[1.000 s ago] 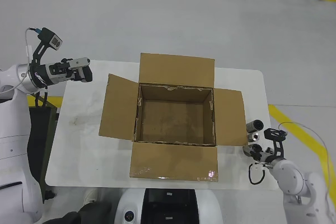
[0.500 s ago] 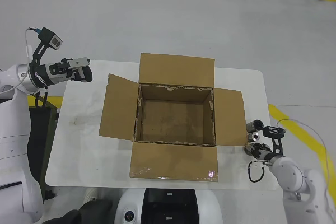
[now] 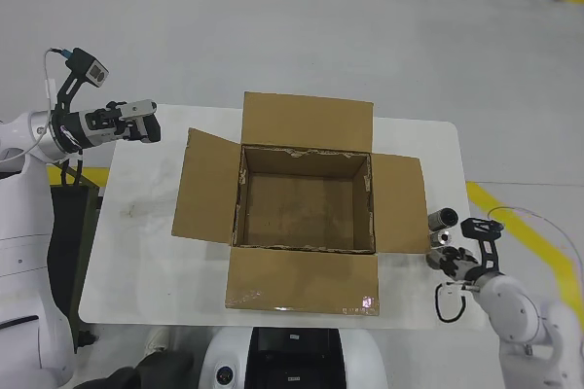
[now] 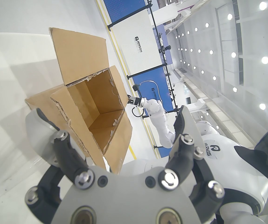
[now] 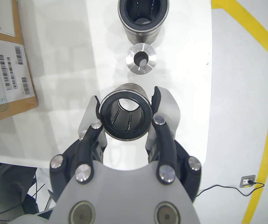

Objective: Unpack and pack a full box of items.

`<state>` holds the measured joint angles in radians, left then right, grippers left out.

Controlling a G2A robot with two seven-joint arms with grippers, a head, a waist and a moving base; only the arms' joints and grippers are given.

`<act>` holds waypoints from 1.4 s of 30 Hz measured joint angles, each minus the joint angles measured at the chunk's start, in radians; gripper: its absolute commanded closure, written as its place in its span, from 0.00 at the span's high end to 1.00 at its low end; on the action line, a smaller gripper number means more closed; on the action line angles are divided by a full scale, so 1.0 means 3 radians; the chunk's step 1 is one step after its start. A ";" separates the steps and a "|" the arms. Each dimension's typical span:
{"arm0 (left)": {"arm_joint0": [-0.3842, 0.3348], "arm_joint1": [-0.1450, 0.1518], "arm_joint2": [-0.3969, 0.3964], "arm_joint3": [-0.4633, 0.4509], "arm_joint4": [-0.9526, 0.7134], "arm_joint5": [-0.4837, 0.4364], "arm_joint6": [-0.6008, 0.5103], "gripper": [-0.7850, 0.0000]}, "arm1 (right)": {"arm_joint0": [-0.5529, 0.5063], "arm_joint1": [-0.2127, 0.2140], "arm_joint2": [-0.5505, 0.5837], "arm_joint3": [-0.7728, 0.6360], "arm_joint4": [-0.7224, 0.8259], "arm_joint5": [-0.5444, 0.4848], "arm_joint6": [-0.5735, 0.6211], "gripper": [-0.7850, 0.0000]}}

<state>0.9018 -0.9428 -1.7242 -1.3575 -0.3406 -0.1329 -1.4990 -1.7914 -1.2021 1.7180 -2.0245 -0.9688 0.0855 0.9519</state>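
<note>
Right gripper (image 5: 127, 104) was clamped on a black-lined linear bearing (image 5: 126, 127), one finger against each side, the bearing just lifted off the counter (image 3: 136, 253) right of the open cardboard box (image 3: 307, 119). A second bearing (image 5: 143, 12) and a small metal bushing (image 5: 140, 58) stood in line just beyond it. Left gripper (image 4: 110, 117) was spread wide, holding nothing, over the counter's far-left corner, well apart from the box.

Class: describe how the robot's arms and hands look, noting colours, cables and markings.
The left arm and right arm have rounded white shells. The left hand and right hand each have a grey plate with silver screws, black linkages and white fingers with black pads. A black cable loops by the right wrist.
</note>
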 measured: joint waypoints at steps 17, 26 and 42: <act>0.0000 0.0000 0.0000 0.0000 0.0000 0.0000 0.0000 1.00 | 0.0063 0.0037 0.0248 -0.0554 -0.0022 0.0160 0.0236 0.00; 0.0000 0.0000 0.0000 0.0000 0.0000 0.0000 0.0000 1.00 | 0.0457 0.0049 -0.0033 -0.0611 -0.0202 0.0203 0.0223 0.00; 0.0000 0.0000 0.0000 0.0000 0.0000 0.0000 0.0000 1.00 | 0.1557 0.0010 -0.1089 -0.0472 -0.0450 0.0127 0.0324 0.00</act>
<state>0.9018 -0.9428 -1.7242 -1.3575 -0.3406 -0.1329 -1.4990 -1.3242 -1.1992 1.3913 -2.1662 -1.1037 0.1237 1.0492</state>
